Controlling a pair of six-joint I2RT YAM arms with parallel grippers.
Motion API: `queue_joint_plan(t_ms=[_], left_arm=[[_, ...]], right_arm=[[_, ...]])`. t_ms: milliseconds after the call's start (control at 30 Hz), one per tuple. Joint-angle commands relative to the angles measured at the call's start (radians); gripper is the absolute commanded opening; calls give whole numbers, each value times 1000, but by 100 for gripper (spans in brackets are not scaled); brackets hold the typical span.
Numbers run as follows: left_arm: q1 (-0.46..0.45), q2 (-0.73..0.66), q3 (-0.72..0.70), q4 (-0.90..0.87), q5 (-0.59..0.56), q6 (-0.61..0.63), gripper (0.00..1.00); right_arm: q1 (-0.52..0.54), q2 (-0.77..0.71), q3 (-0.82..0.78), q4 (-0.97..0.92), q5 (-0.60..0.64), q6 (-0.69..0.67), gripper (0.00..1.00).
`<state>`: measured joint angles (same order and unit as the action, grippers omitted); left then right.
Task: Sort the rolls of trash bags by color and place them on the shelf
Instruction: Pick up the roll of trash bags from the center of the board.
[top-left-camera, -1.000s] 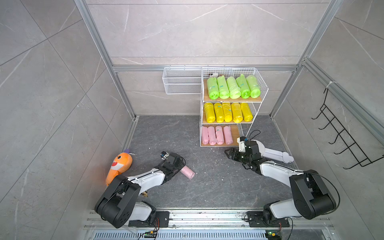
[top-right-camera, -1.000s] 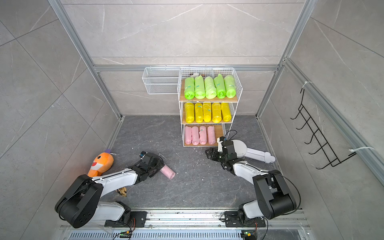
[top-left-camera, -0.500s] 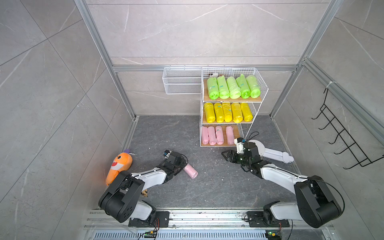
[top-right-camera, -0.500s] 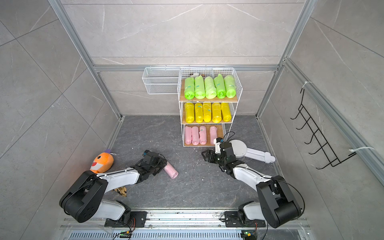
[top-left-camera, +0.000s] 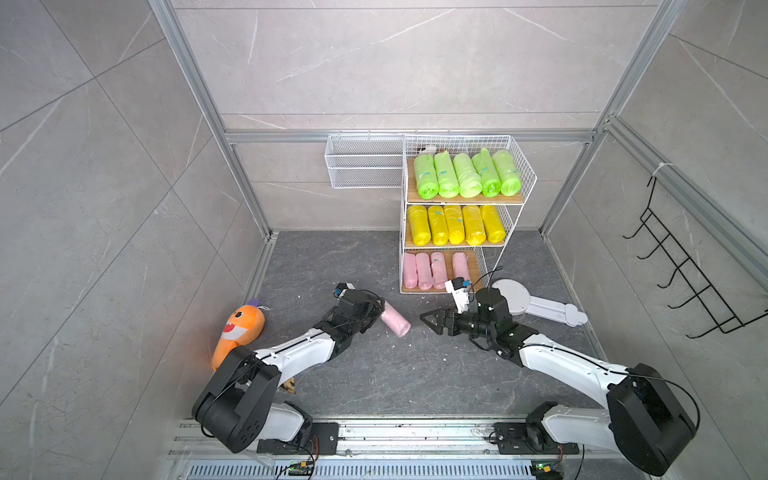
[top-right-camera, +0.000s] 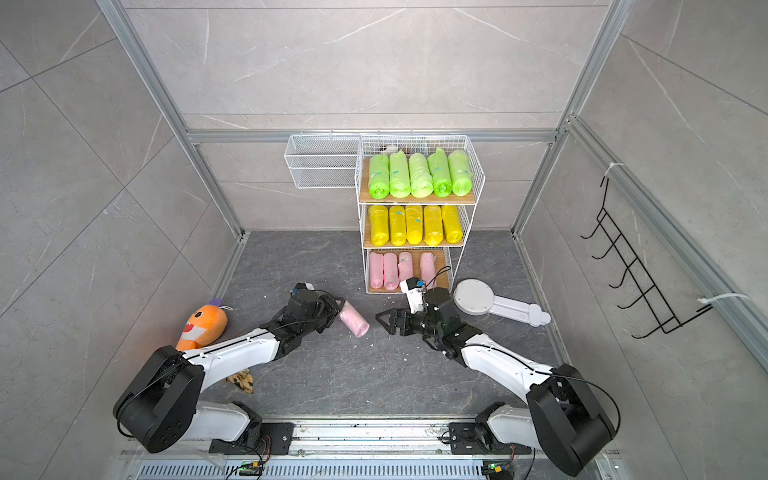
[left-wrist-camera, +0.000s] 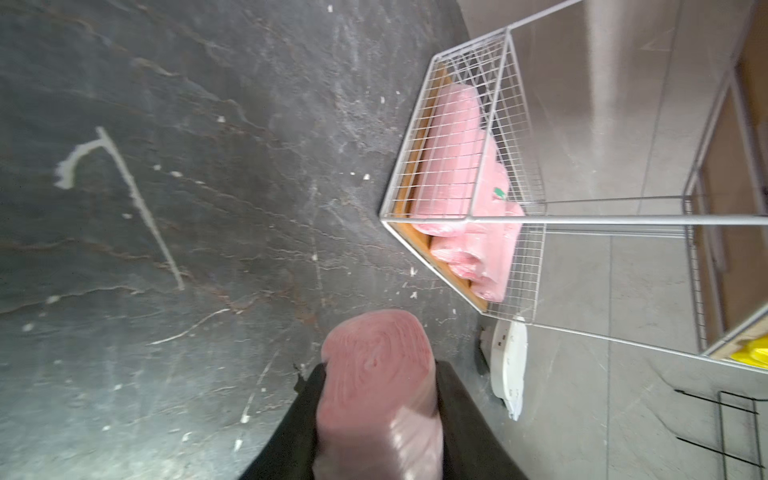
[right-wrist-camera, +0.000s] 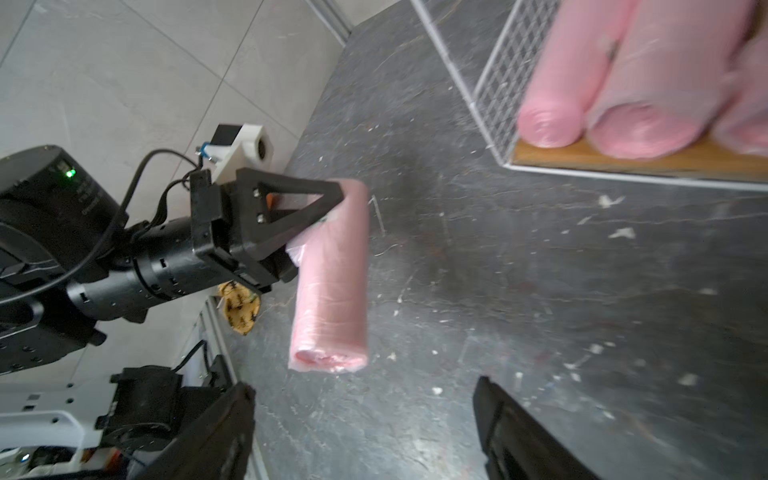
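My left gripper (top-left-camera: 377, 311) (top-right-camera: 337, 309) (left-wrist-camera: 379, 372) is shut on one end of a pale pink roll (top-left-camera: 395, 323) (top-right-camera: 355, 320) (left-wrist-camera: 376, 361) (right-wrist-camera: 332, 282) over the floor's middle. The roll's free end points toward my right gripper (top-left-camera: 430, 325) (top-right-camera: 385, 322) (right-wrist-camera: 365, 388). That gripper stands open and empty a short gap away. Behind stands the shelf (top-left-camera: 463, 200) (top-right-camera: 415, 200) (left-wrist-camera: 469, 216) (right-wrist-camera: 623, 163). Its top tier bears several green rolls (top-left-camera: 465, 174), its middle tier yellow rolls (top-left-camera: 455, 224) and its bottom tier pink rolls (top-left-camera: 432, 270).
An orange plush shark (top-left-camera: 239, 332) lies at the left wall. A white wire basket (top-left-camera: 361, 166) hangs left of the shelf. A black hook rack (top-left-camera: 685, 270) is on the right wall. A white round-based object (top-left-camera: 536, 305) lies on the floor behind my right arm.
My left gripper has closed on the pink roll and carried it right, toward the middle. My right gripper has swung left, away from the shelf, and opened wider.
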<state>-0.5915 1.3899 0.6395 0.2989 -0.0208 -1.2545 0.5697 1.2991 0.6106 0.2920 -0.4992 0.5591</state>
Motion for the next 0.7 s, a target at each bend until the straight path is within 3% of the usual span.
queue_joint_plan(t_ms=[0,133,367,500,667], left_arm=[[-21,-29,44,59,10,-14,29],[-42,-26,49,68,9,-17,29],[-72,-24,48,77,0,-25,29],[-81,-19,47,83,-4,-28,29],[-84,-12,50,85,-7,-22,29]], right_arm=[[41,54,17,89,-12,44,94],[71,115,25,147,3,72,99],[95,213,49,241,-9,116,96],[108,248,58,259,-4,140,83],[113,247,54,265,2,147,58]])
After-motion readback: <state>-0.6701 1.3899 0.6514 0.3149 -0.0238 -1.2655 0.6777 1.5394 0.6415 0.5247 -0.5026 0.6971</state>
